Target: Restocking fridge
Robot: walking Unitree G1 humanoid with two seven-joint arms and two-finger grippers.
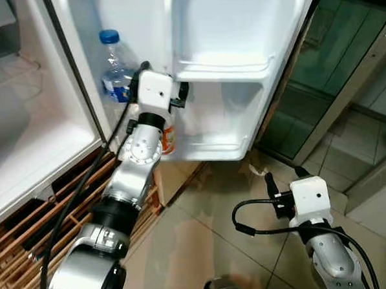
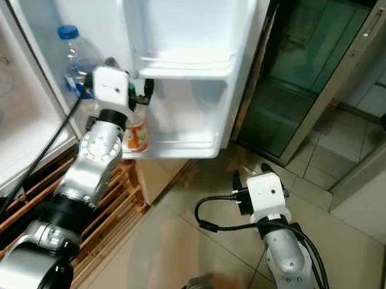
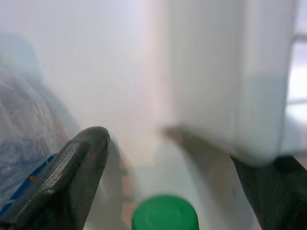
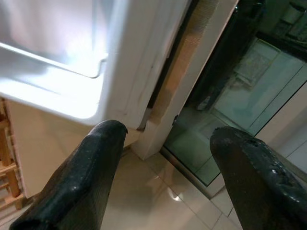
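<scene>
The fridge door (image 1: 218, 29) stands open in front of me. A clear water bottle with a blue cap (image 1: 116, 66) stands at the left end of the door's bottom shelf (image 1: 212, 145). Beside it is a smaller bottle with an orange label (image 1: 168, 140); its green cap (image 3: 165, 213) lies low between the fingers in the left wrist view. My left gripper (image 3: 165, 163) reaches into this shelf above the small bottle, its fingers open and apart from the cap. My right gripper (image 1: 285, 176) hangs low over the tiled floor, open with nothing between its fingers.
An upper door shelf (image 1: 223, 71) juts out just right of the left wrist. The fridge body (image 1: 25, 129) is at the left, on a slatted wooden rack (image 1: 80, 197). A dark green glass door (image 1: 326, 80) and its frame stand at the right, behind the fridge door.
</scene>
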